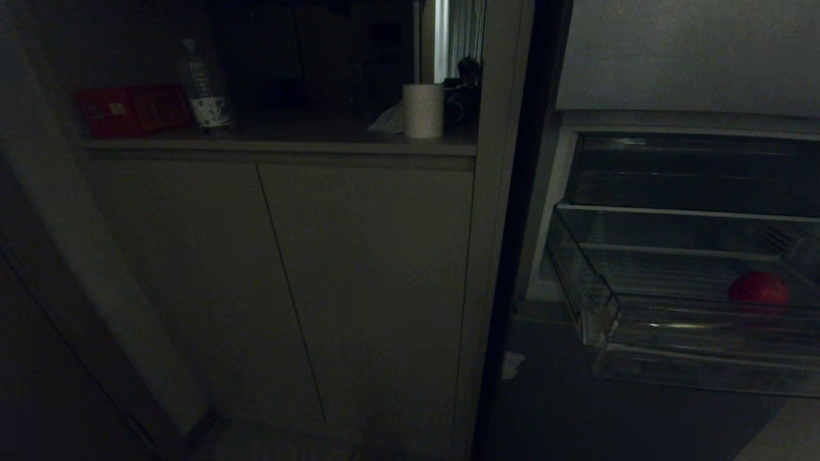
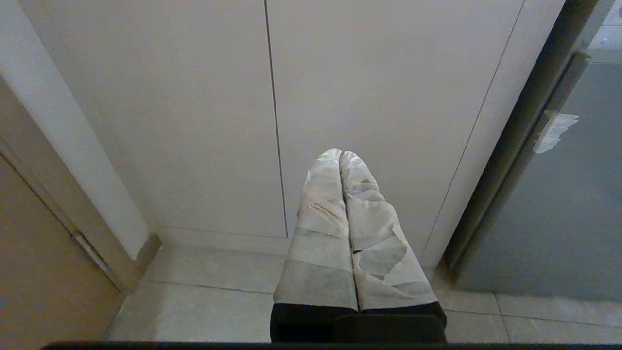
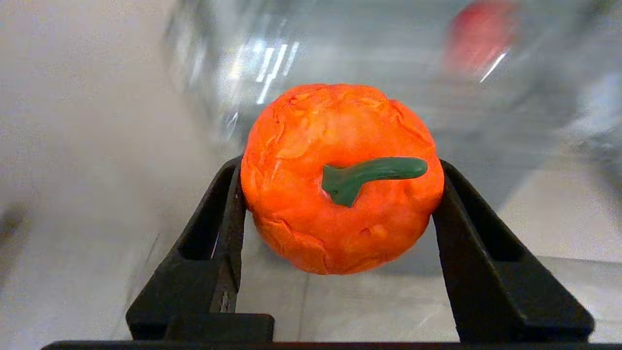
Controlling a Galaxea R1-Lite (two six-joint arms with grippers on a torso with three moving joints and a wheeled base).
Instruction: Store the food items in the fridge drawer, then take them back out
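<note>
We've got one pumpkin point(image 3: 340, 180) clamped between the right gripper point(image 3: 340, 214) fingers, outside the fridge drawer point(image 1: 602, 307). The other food item sits in the drawer near its front right. The grip is only on the sides, so a quick swing could pop it loose onto the floor. The head view misses both arms; only the wrist views show the grip, and the parked left gripper point(image 2: 341, 154) fingers pressed together.

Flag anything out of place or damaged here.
Nothing spilled or broken. The fridge drawer stands pulled out with one red food item inside. The other, clamped in the right gripper, has a cracked, wrinkled skin. The left gripper hangs shut by the cabinet doors.
</note>
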